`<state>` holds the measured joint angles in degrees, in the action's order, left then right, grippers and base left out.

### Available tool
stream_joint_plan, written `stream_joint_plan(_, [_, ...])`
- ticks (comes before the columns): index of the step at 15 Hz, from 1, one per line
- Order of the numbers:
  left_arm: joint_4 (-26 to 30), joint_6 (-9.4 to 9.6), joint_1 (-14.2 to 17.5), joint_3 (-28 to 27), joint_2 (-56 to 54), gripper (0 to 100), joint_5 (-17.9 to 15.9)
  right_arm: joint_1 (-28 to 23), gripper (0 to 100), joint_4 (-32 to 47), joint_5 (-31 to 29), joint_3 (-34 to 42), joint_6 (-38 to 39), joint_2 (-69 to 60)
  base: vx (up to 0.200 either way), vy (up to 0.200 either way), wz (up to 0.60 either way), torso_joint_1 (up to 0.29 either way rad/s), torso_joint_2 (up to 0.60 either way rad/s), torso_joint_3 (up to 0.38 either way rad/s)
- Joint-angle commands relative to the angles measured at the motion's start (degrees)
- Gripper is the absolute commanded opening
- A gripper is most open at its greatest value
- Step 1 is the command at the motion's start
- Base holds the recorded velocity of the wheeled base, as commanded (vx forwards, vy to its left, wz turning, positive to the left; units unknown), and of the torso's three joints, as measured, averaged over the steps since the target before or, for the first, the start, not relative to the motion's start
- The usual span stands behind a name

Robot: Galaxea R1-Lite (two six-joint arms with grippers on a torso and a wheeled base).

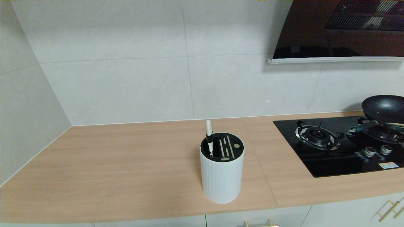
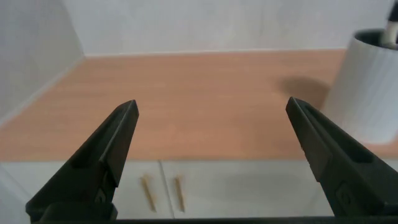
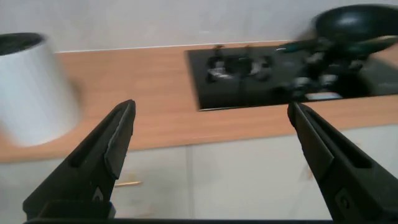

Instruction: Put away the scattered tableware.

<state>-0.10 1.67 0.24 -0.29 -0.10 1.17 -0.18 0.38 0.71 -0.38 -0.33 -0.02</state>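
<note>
Both left gripper (image 2: 211,106) and right gripper (image 3: 211,107) hung off the table's (image 1: 126,157) front edge, fingers apart; one utensil (image 1: 209,135) stood stowed in the holder (image 1: 222,176); next, probably, seek strays.

Wooden counter (image 1: 126,164), white utensil holder (image 1: 222,179), gas hob (image 1: 331,162)

The holder (image 1: 222,176) stands on the counter (image 1: 126,157) near its front edge, with a utensil (image 1: 209,135) upright in a slot on its left side. The hob (image 1: 334,154) is set into the counter well to the right. A pan (image 1: 383,108) sits on its right burner, and the hood (image 1: 341,31) hangs above.
</note>
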Motion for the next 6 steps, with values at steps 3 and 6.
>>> stream_joint_plan(3, [0.19, 1.93, 0.02, 0.20, 0.10, 100, -0.56, 0.01, 100, -0.20, 0.70, 0.38, 0.33, 0.11, 0.000, 0.000, 0.00, 0.000, 0.00, 0.000])
stream_joint_plan(6, [0.19, 1.93, 0.02, 0.20, 0.10, 100, -0.64, 0.01, 100, -0.20, 0.70, 0.38, 0.33, 0.11, 0.000, 0.000, 0.00, 0.000, 0.00, 0.000])
